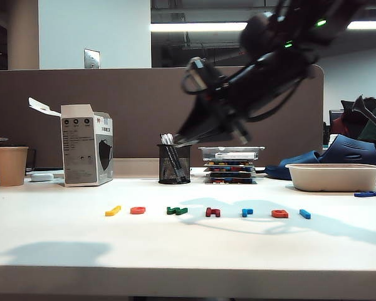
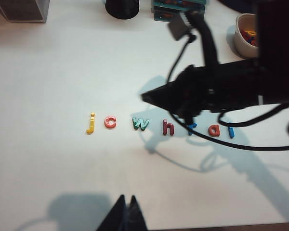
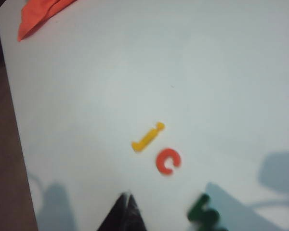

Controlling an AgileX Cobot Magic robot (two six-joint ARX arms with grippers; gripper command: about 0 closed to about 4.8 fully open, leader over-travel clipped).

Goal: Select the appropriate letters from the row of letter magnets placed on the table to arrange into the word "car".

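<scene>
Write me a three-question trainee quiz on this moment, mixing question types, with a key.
1. True or false: the right gripper is shut and holds nothing.
2. Which letter sits directly beside the yellow j in the row of letter magnets?
A. orange-red c
B. green w
C. dark red h
3. Fill in: the right arm hangs above the table, and none of c, orange-red a or light blue r has left the ____.

Key: 1 true; 2 A; 3 row.
</scene>
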